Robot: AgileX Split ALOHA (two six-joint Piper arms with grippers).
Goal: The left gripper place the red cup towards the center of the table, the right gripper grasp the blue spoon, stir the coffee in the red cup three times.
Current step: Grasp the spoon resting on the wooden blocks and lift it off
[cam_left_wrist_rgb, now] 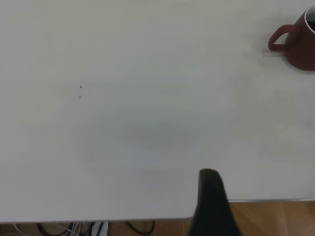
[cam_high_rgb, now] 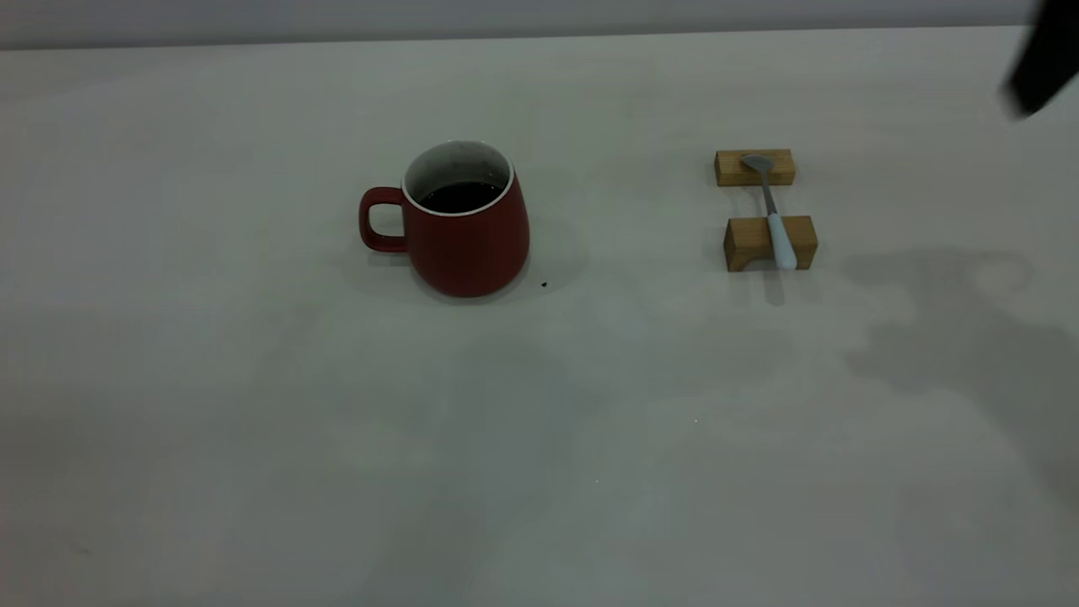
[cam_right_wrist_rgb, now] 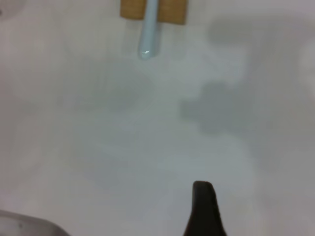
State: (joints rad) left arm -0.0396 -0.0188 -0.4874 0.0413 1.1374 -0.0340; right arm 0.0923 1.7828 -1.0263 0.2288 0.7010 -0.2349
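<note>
The red cup (cam_high_rgb: 466,232) stands upright on the table (cam_high_rgb: 253,438), a little left of centre, its handle pointing to the view's left. Dark coffee (cam_high_rgb: 459,196) fills it partway. The left wrist view catches the cup (cam_left_wrist_rgb: 298,42) far off, with my left gripper (cam_left_wrist_rgb: 210,196) hanging over the table's edge, well apart from it. The blue spoon (cam_high_rgb: 774,215) lies across two wooden blocks to the cup's right. Its pale blue handle (cam_right_wrist_rgb: 148,34) shows in the right wrist view, well apart from my right gripper (cam_right_wrist_rgb: 203,206). Only a black piece of the right arm (cam_high_rgb: 1044,63) enters the exterior view.
The spoon's bowl rests on the far wooden block (cam_high_rgb: 755,167) and its handle on the near block (cam_high_rgb: 746,243). A tiny dark speck (cam_high_rgb: 544,285) sits beside the cup. Beyond the table's edge are a wooden floor (cam_left_wrist_rgb: 275,219) and cables (cam_left_wrist_rgb: 74,228).
</note>
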